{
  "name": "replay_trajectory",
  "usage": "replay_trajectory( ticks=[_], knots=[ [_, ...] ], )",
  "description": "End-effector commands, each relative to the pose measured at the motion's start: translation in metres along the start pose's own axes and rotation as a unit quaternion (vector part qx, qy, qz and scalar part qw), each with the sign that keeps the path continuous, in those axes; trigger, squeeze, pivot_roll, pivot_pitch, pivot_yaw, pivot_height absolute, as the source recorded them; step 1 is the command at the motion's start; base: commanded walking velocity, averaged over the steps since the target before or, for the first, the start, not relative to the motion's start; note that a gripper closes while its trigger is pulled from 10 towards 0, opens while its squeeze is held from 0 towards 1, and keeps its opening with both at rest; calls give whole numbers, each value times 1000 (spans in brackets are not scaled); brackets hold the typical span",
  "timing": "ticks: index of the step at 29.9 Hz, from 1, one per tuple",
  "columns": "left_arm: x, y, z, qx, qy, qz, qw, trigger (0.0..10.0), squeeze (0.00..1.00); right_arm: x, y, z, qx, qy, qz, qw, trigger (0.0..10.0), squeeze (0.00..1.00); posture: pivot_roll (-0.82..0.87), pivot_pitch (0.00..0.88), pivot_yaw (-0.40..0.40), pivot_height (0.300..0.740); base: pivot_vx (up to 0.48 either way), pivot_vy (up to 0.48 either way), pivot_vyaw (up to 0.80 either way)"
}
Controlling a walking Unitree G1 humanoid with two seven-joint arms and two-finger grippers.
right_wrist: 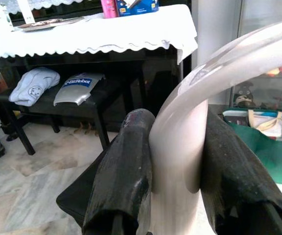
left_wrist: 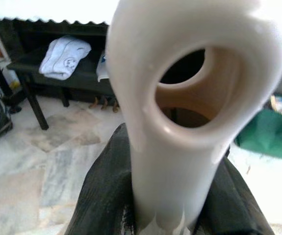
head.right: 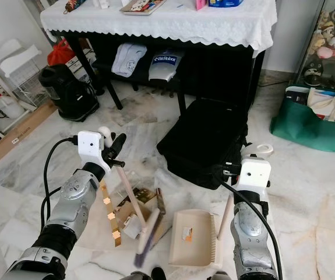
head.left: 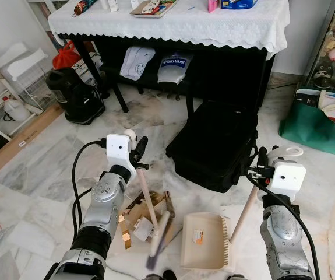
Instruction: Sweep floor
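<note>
The left gripper [head.left: 141, 153] clamps the broom [head.left: 155, 233], the right gripper [head.left: 259, 163] the dustpan [head.left: 205, 240]. Scraps [head.left: 138, 219] at 9 o'clock may scatter if the swing is fast.

black bag [head.left: 217, 146], green tote [head.left: 318, 122]

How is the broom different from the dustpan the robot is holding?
The broom ends in a narrow, dark, blurred brush head among the brown debris; the dustpan ends in a wide beige scoop lying flat on the marble floor. The broom is in the left end effector, the dustpan in the right end effector. Their handles lean opposite ways. Both have pale handles, each clamped between black fingers.
</note>
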State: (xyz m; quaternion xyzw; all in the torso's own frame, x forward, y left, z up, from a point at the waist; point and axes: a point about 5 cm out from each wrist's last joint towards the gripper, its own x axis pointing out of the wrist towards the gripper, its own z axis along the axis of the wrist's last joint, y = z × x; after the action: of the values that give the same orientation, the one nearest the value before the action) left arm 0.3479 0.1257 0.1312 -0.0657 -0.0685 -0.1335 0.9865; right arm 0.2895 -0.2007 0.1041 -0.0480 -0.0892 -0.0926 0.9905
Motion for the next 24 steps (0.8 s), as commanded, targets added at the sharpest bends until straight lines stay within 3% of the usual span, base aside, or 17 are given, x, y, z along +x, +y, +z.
replay_trajectory(
  ticks=[1, 8, 13, 15, 19, 22, 24],
  knots=[
    [1, 8, 9, -31, -15, 15, 999, 10000, 0, 1, 7, 2, 13, -8, 7, 1000, 10000, 0, -128, 105, 220, 740, 0, 0, 0],
    [4, 8, 24, -84, -38, 27, 995, 10000, 0, 1, 7, 2, 14, -9, 7, 1000, 10000, 0, -124, 100, 221, 740, 0, 0, 0],
    [7, 12, 59, -92, -105, 41, 989, 10000, 0, 2, 7, 2, 14, -9, 7, 1000, 10000, 0, -121, 97, 222, 740, 0, 0, 0],
    [8, 18, 79, -88, -146, 61, 983, 10000, 0, 2, 6, 2, 14, -9, 7, 1000, 10000, 0, -118, 96, 220, 740, 0, 0, 0],
    [7, 26, 94, -81, -177, 79, 978, 10000, 0, 1, 7, 1, 14, -8, 8, 1000, 10000, 0, -114, 95, 219, 740, 0, 0, 0],
    [4, 36, 108, -33, -203, 100, 974, 10000, 0, 2, 9, 1, 16, -8, 10, 1000, 10000, 0, -111, 94, 218, 740, 0, 0, 0],
    [3, 38, 107, -20, -198, 105, 974, 10000, 0, 2, 10, 1, 16, -8, 11, 1000, 10000, 0, -111, 94, 218, 740, 0, 0, 0]
  ],
)
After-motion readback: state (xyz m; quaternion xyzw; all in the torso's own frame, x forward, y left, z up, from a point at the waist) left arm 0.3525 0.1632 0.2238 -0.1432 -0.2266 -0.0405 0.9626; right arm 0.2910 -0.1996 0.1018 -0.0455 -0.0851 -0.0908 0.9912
